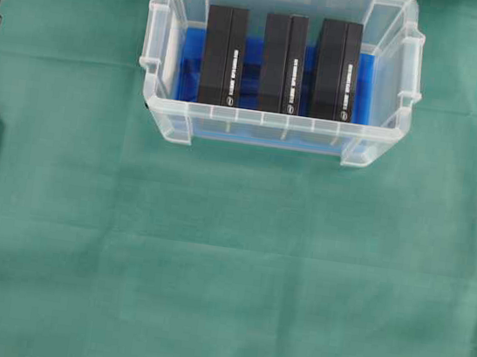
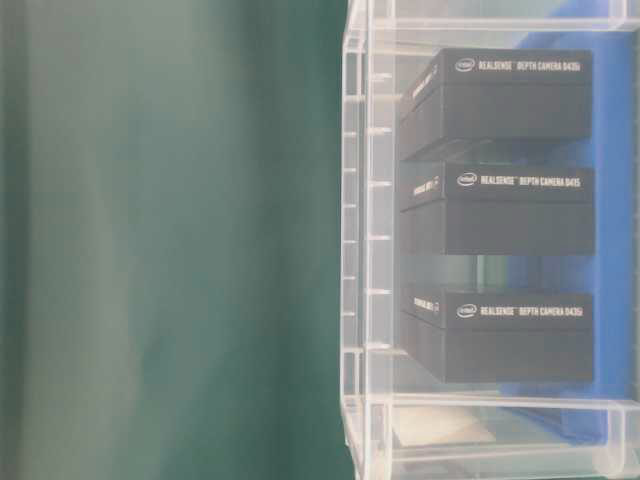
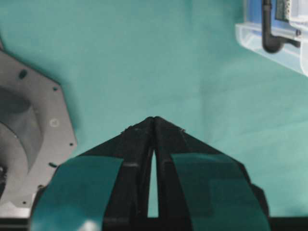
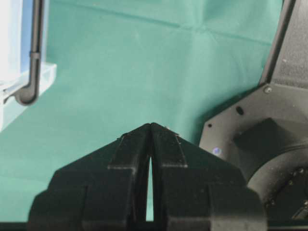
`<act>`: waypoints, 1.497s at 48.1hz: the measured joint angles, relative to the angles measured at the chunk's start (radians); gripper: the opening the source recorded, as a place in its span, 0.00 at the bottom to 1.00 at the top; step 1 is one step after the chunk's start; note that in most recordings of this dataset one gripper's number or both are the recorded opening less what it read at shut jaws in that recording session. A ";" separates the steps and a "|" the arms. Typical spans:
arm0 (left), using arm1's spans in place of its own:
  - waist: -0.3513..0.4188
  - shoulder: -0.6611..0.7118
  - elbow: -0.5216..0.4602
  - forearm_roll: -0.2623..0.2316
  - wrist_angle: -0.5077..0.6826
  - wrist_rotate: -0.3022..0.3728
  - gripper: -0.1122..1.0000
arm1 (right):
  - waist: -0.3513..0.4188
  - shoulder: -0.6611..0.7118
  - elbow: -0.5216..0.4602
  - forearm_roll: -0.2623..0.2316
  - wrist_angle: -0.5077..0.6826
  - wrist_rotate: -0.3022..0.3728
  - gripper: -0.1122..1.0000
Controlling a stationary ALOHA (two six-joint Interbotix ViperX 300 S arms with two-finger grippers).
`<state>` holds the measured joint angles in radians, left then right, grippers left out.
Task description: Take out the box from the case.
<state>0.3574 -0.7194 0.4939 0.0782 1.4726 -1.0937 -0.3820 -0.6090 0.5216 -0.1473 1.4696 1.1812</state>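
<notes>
Three boxes: black rectangular cardboard cartons stand side by side in a row inside the case, their long axes running from the far wall toward the near wall in the overhead view.
Left gripper: the black two-fingered left gripper (image 3: 154,120) hangs over bare green cloth (image 1: 226,274) beside its own grey base plate (image 3: 29,139); its fingers are together at the tips, clamped on nothing.
Left box: the left black carton (image 1: 223,55) sits nearest the case's left end wall, so by my reading it lies closest to the left arm.
Case: the large clear translucent plastic rectangular bin with rimmed edge (image 1: 274,120) rests at the far middle of the table, blue cloth lining (image 1: 253,57) under the boxes.
Middle box: the centre carton (image 1: 282,63) stands apart from both neighbours, blue showing in each gap.
Right box: the right black carton (image 1: 335,70) sits nearest the right end wall, likely the right arm's easiest reach.
Right gripper: the black right gripper (image 4: 151,126) hovers over green cloth, fingers pressed together and holding nothing; the case corner shows at the left edge of its view.
Key relation: both grippers are well apart from the case, outside its ends; each would need to come inward and over the rim, fingers spread across a box's narrow width.
</notes>
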 measured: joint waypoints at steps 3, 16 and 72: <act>0.000 0.000 -0.002 -0.003 0.000 -0.002 0.24 | 0.000 0.002 0.006 0.005 -0.009 0.000 0.10; 0.000 0.002 0.005 -0.005 0.000 0.002 0.86 | 0.000 0.002 0.011 0.005 -0.020 -0.003 0.25; 0.000 0.002 0.006 -0.005 0.000 -0.012 0.92 | -0.002 0.026 0.002 -0.075 0.005 0.067 0.96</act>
<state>0.3574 -0.7179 0.5001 0.0736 1.4726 -1.1060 -0.3835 -0.5829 0.5231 -0.2224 1.4742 1.2487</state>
